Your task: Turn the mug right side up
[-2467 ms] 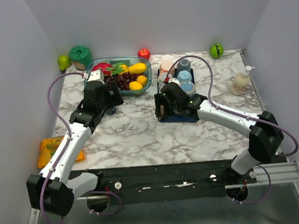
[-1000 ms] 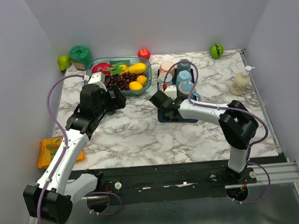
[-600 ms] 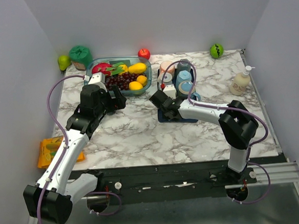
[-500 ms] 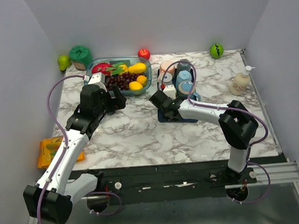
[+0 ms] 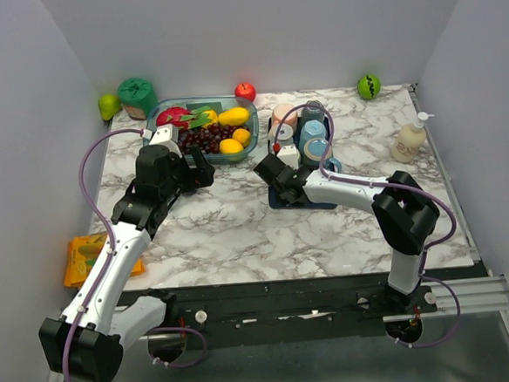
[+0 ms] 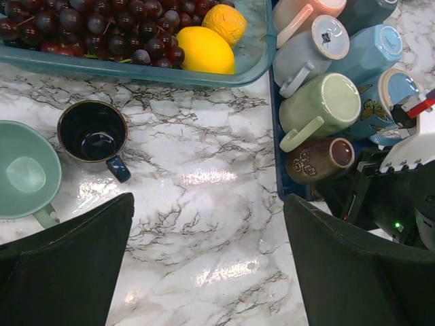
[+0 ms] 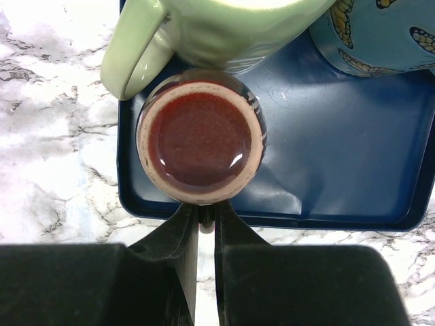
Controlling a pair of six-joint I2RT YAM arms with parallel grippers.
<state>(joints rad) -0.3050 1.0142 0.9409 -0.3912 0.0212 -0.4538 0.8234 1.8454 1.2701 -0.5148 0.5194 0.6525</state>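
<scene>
A brown mug (image 7: 200,136) stands upside down in the near left corner of the blue tray (image 7: 340,149), its glossy base facing up. My right gripper (image 7: 206,216) is shut on the mug's handle, which sticks out over the tray's rim and is pinched between the two fingers. In the left wrist view the same brown mug (image 6: 319,159) sits just in front of a pale green mug (image 6: 319,109). My left gripper (image 6: 207,204) hangs open over bare marble to the left of the tray, holding nothing.
Several more mugs, among them the green mug (image 7: 204,27) and a butterfly mug (image 7: 380,34), crowd the tray behind the brown one. A dark blue mug (image 6: 92,131) and a teal mug (image 6: 24,173) stand upright on the marble. A fruit bin (image 5: 202,129) is behind them and a soap bottle (image 5: 408,141) at the right.
My right arm came down at the tray's near left corner, and its jaws closed on the brown mug's handle within the last second. The left arm has hardly moved.
</scene>
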